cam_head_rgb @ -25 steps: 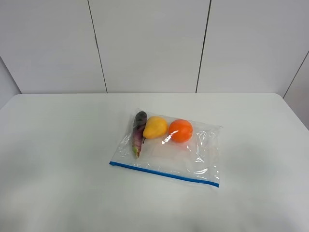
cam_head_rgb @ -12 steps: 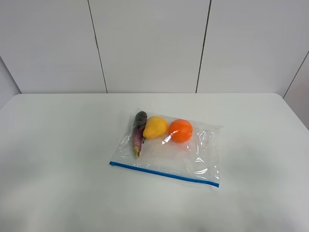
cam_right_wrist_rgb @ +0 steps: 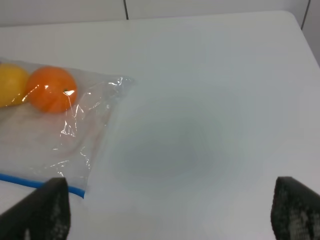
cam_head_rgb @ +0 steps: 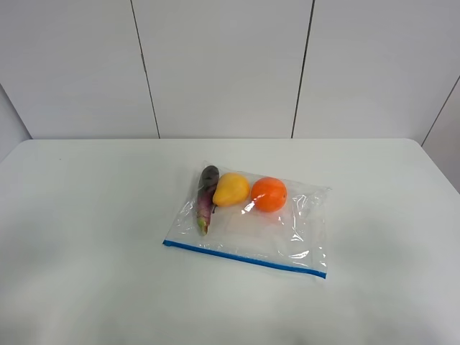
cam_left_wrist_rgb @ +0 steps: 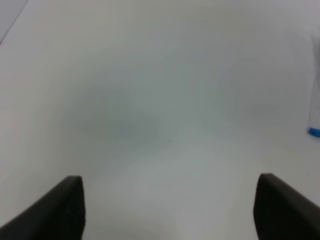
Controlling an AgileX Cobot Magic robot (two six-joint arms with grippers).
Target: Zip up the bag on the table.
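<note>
The clear crinkly bag [cam_head_rgb: 273, 230] lies flat at the middle of the white table [cam_head_rgb: 86, 215]. Its blue zipper strip [cam_head_rgb: 244, 258] runs along the near edge. Inside, at the far side, are a purple eggplant [cam_head_rgb: 207, 194], a yellow pear [cam_head_rgb: 231, 189] and an orange [cam_head_rgb: 269, 194]. Neither gripper shows in the exterior view. My left gripper [cam_left_wrist_rgb: 172, 212] is open over bare table, with the strip's end [cam_left_wrist_rgb: 313, 132] at the frame edge. My right gripper [cam_right_wrist_rgb: 170, 215] is open, beside the bag [cam_right_wrist_rgb: 45, 145], whose orange [cam_right_wrist_rgb: 51, 89] and strip [cam_right_wrist_rgb: 30, 182] show.
A white panelled wall [cam_head_rgb: 223, 65] stands behind the table's far edge. The table's rounded far corners show at left and right. Bare tabletop lies on all sides of the bag.
</note>
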